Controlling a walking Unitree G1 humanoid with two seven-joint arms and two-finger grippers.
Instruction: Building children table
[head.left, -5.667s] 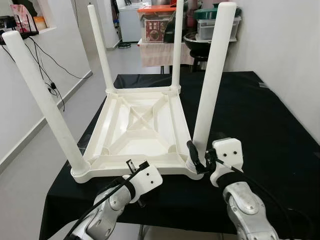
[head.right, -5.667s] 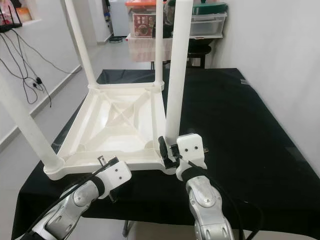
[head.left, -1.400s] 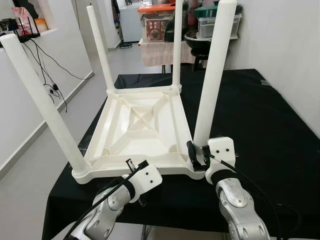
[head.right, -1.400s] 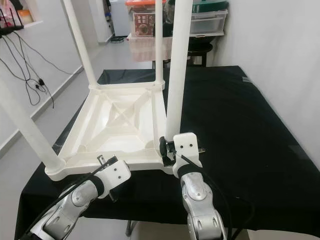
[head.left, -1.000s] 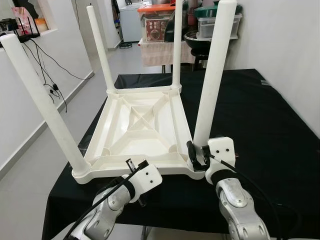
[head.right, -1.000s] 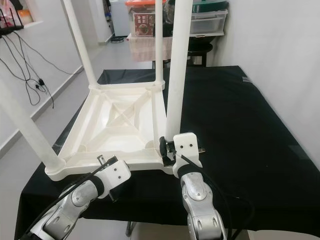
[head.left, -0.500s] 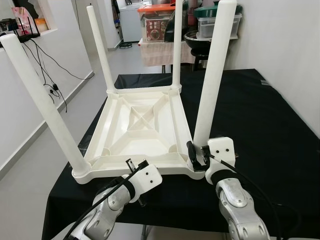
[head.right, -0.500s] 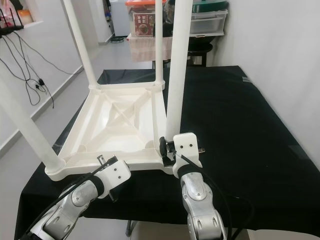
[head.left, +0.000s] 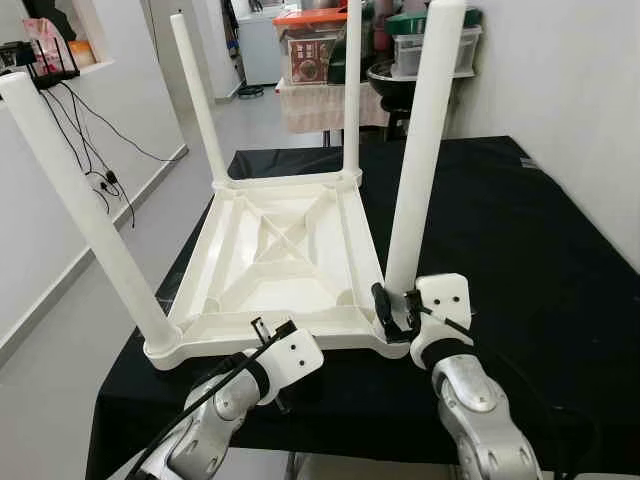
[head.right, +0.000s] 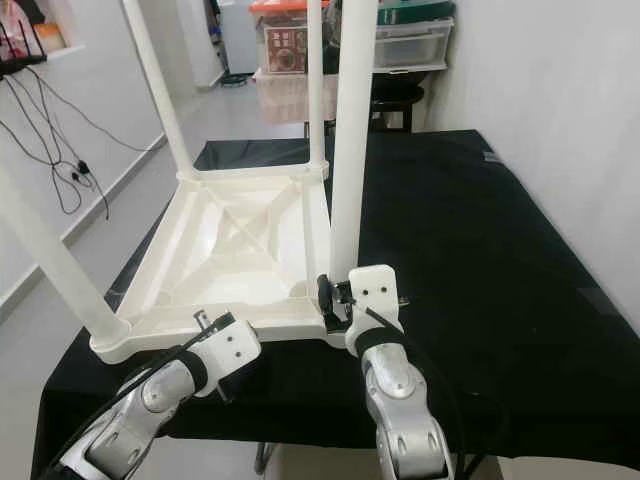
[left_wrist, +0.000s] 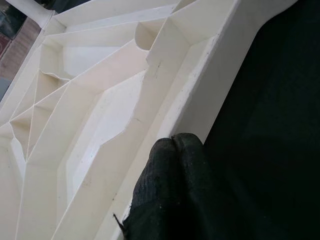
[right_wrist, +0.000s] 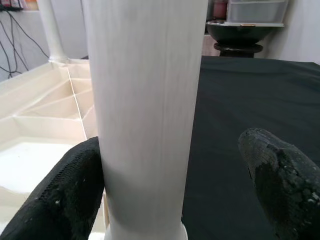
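A white plastic children's table (head.left: 285, 250) lies upside down on a black-covered table (head.left: 520, 230), with its legs standing up. My right gripper (head.left: 393, 312) is open at the base of the near right leg (head.left: 415, 150). In the right wrist view one finger (right_wrist: 75, 190) lies against that leg (right_wrist: 145, 110), and the other finger (right_wrist: 280, 170) stands apart from it. My left gripper (head.left: 272, 335) is at the near edge of the tabletop, where a black finger (left_wrist: 170, 190) rests on the rim (left_wrist: 200, 95). The near left leg (head.left: 85, 210) leans outward.
Storage boxes and a dark bowl (head.left: 315, 45) stand behind the table. A white wall runs along the right. Grey floor (head.left: 60, 330) lies to the left, with cables (head.left: 100, 170) hanging on the wall there. The black cloth to the right of the white table is bare.
Since the earliest frames my right gripper has shifted a little closer to the base of the near right leg. Nothing has visibly moved over the last second.
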